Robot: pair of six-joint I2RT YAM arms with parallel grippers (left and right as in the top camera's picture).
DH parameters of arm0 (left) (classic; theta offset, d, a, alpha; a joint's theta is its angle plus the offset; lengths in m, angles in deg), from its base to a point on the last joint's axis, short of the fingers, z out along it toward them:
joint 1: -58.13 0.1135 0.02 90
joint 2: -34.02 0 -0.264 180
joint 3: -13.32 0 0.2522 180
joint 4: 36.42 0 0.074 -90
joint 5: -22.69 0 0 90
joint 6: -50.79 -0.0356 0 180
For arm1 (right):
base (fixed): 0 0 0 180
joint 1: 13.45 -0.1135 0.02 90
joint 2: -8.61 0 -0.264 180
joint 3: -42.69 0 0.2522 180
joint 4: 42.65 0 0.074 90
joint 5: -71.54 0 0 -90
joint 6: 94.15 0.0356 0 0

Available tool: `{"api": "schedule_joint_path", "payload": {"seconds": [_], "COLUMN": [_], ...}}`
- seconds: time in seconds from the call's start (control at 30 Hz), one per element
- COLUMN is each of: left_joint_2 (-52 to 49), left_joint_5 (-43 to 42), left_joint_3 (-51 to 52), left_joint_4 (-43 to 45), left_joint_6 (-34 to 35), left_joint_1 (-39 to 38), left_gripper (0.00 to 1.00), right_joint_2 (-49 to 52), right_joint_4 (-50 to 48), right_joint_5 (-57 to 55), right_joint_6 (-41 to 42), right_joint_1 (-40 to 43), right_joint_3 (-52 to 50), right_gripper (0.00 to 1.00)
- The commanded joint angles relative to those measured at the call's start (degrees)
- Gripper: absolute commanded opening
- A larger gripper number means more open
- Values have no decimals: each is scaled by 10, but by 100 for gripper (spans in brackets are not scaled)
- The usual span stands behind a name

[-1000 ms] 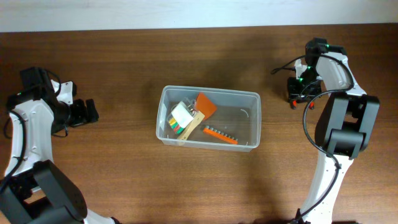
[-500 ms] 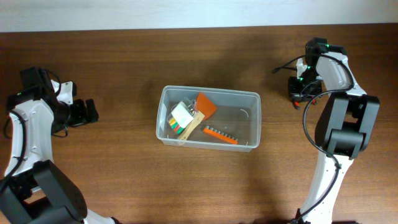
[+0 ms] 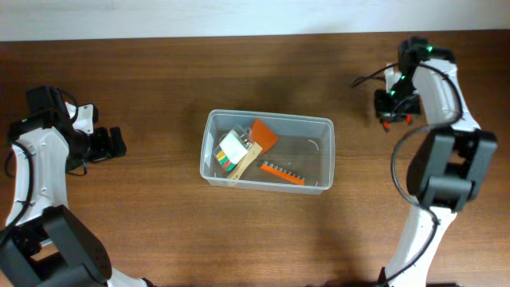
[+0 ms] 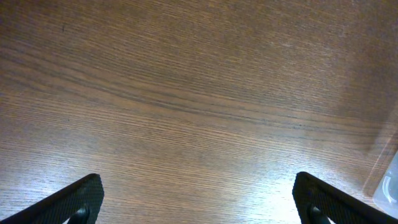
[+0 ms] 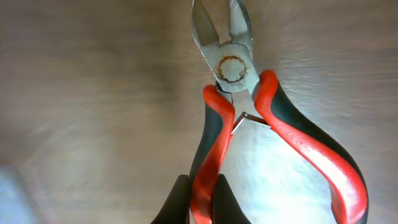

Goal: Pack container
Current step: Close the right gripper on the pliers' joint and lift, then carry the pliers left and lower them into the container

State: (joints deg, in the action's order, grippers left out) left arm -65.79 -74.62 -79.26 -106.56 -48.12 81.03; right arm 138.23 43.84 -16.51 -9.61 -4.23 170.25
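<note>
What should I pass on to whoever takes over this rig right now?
Left gripper: open, empty, over bare table left of the container.
Right gripper: shut on one handle of the red-and-black pliers, far right of the container.
Done: an orange scraper, an orange strip and a multicoloured pack lie in the container.
To do: carry the pliers over and drop them in.

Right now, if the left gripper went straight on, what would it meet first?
Probably bare table; the left gripper seems aimed down at it, with the container off to the side.
</note>
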Motion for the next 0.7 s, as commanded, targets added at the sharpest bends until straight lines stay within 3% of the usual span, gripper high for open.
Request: {"api": "schedule_joint_path", "payload": {"seconds": [0.0,0.23,0.47,0.67], "left_joint_2": [10,10,10,10], "left_joint_5": [-4,-4,-4,-4], "left_joint_3": [3,3,3,3], "left_joint_4": [-2,-2,0,3], "left_joint_6": [3,3,3,3], "left_joint_1": [2,2,2,2], "left_gripper": [99,99,99,99], "right_joint_2": [-96,-174,-181,-157], "right_joint_4": [13,59,85,44], "right_joint_5": [4,50,61,61], "right_joint_6": [-44,-159,-309,-318], "right_joint_1": [-34,-153,-311,-375], "right_joint_3": [26,26,7,-52], "right_gripper": [4,4,4,4]}}
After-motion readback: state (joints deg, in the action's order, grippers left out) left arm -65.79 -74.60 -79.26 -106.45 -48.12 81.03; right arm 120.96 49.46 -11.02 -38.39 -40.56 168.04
